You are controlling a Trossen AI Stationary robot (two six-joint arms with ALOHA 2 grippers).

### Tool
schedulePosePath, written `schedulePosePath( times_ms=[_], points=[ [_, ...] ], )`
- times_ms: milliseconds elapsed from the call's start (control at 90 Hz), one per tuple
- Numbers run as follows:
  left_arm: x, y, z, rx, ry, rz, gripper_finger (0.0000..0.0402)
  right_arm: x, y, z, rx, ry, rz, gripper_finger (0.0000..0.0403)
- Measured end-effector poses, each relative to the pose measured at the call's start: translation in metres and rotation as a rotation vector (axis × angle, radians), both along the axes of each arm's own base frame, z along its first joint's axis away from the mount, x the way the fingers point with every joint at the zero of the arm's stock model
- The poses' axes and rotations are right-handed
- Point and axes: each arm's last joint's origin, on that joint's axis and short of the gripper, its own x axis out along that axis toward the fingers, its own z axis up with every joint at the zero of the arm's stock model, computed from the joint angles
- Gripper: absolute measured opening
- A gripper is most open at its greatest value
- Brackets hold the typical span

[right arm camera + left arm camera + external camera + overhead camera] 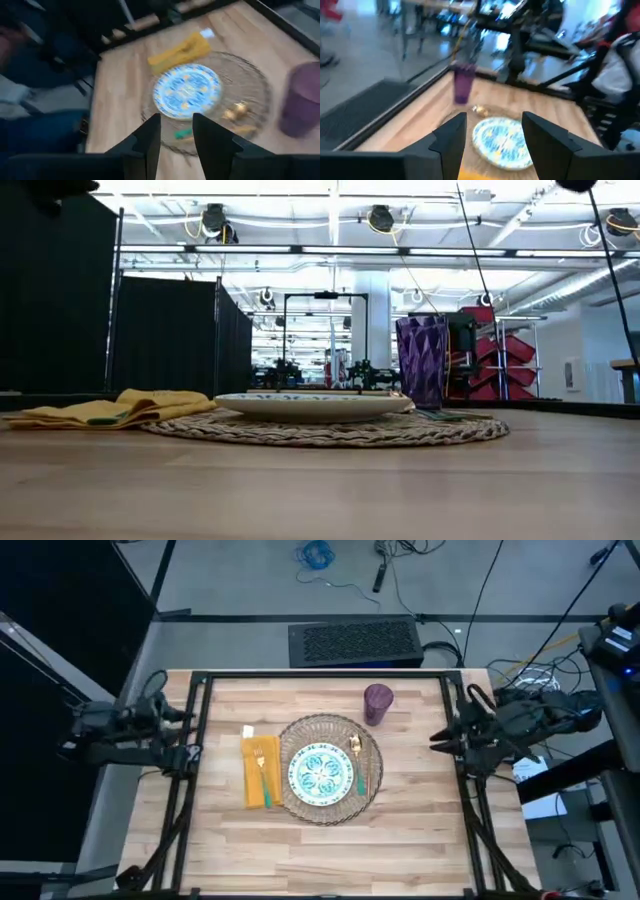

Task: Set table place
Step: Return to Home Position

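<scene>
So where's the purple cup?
In the high view the cup stands upright on the table, right of centre, at the far right edge of the mat and diagonally beyond the plate.

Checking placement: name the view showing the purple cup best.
High view: the purple cup stands whole, off the mat's far right rim. Low view shows its faceted side behind the plate; left wrist, beyond it; right wrist crops it.
</scene>
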Motion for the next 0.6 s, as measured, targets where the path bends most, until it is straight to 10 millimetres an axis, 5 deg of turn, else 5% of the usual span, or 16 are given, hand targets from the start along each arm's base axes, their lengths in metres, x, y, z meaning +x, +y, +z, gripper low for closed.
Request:
schedulePosePath(
  times_ms=[289,600],
  points=[
    [0.038,-0.003,-0.026,0.096,-0.098,-0.062,0.0178,0.023,0.008,-0.076,-0.072,-0.204,0.034,0.0098],
    [0.052,-0.004,-0.035,0.169,-0.177,-0.050,0.0178,0.052,-0.006,-0.100,-0.285,-0.343,-0.029,0.0083]
  ],
)
